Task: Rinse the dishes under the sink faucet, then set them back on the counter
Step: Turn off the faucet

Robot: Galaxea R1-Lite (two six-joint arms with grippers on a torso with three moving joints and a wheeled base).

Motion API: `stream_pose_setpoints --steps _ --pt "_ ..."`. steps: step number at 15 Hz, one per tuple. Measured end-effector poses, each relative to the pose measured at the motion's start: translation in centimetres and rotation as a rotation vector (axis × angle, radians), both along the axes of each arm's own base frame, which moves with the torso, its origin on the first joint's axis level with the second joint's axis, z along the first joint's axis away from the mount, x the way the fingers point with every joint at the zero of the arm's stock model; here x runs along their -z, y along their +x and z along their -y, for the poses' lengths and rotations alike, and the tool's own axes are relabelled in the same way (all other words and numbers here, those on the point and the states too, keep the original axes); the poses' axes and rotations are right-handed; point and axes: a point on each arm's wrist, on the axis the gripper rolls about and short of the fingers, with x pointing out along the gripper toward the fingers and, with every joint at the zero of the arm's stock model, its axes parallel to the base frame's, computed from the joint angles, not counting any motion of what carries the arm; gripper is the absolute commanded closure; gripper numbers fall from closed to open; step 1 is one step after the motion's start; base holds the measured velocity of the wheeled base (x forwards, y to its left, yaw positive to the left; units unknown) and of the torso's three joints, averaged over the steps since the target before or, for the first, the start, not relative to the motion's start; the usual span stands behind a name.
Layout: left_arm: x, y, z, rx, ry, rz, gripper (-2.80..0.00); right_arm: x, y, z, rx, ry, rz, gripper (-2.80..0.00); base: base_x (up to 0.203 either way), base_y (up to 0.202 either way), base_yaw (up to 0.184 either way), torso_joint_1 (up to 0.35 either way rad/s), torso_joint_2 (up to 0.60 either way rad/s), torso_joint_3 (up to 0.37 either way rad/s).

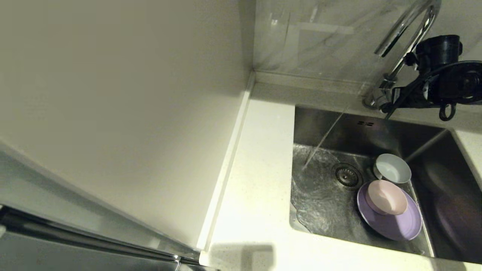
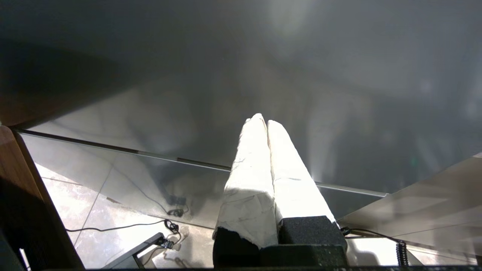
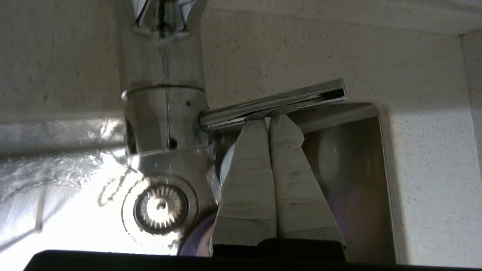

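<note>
Right gripper: tape-wrapped tapered fingers pressing together, holding nothing; tips touching the underside of the faucet's lever handle.
Lever handle: thin chrome rod sticking out sideways from the faucet base.
Faucet: tall chrome gooseneck at the sink's back rim; a thin stream is running down onto the sink floor left of the drain; top of the arc cut off.
Sink: rectangular brushed steel, wet and rippling; round drain strainer; two overflow slots on the back wall.
Sink contents: lavender plate, flat and round, lying right of the drain; pink bowl sitting on it; pale blue-white bowl just behind, nearer the faucet.
Counter: white speckled stone, left of the sink.
Hard to see: sink's right part, dark.
Left gripper: away from the sink, white-wrapped fingers resting together, gripping nothing.
</note>
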Motion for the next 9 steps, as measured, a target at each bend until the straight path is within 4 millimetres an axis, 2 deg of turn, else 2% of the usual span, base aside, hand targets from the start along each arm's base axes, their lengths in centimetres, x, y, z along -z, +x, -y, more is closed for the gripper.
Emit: stream_pose_setpoints --steps 3,4,6,9 --pt "0.0 0.0 0.0 0.000 0.000 -0.001 0.00 0.5 1.1 -0.1 0.002 -0.004 0.077 0.00 0.000 0.000 0.000 0.000 0.00 0.000" --pt "0.0 0.0 0.0 0.001 0.000 -0.001 0.00 0.2 1.3 0.0 -0.001 -0.004 0.128 0.00 0.000 0.000 0.000 0.000 0.00 0.000" --pt "0.0 0.0 0.0 0.002 0.000 0.000 0.00 0.5 1.1 -0.3 -0.011 -0.002 0.113 0.00 0.000 0.000 0.000 0.000 0.00 0.000" --pt "0.0 0.0 0.0 0.000 0.000 -0.001 0.00 0.5 -0.4 -0.2 -0.009 -0.005 0.071 0.00 0.000 0.000 0.000 0.000 0.00 0.000"
